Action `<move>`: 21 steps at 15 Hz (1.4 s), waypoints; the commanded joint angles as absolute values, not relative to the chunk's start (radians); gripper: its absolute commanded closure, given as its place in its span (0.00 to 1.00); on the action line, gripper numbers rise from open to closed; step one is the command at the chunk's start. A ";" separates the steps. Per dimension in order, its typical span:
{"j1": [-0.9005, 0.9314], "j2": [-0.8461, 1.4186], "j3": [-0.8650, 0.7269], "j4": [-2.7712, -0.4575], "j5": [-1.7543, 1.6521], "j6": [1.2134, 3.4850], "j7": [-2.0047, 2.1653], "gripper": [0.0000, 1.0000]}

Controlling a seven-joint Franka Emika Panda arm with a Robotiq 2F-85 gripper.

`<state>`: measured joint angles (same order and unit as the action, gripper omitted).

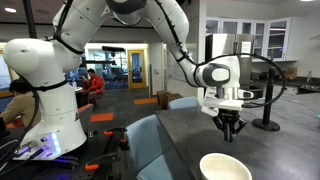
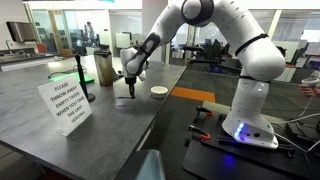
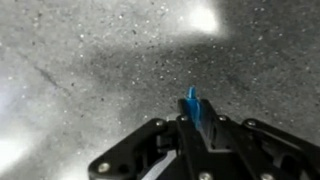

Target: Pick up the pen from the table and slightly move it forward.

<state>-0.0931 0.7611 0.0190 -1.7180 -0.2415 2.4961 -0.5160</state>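
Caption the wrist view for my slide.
The hand, shut on the blue pen, over the speckled grey table.

You have one arm, one gripper (image 1: 231,136), one pen (image 3: 192,100), one table (image 2: 110,125). You can count one white bowl (image 1: 225,167), one sign card (image 2: 65,103), two light blue chairs (image 1: 150,145).

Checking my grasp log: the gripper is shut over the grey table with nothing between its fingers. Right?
No: the wrist view shows the blue pen clamped in the gripper. The rest holds: it is shut, over the grey table.
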 commanded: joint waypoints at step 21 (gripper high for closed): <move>-0.147 0.433 0.064 -1.996 -0.267 2.429 -0.809 0.00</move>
<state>-0.1496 0.5801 0.0742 -1.8371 -0.2890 2.4125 -0.8786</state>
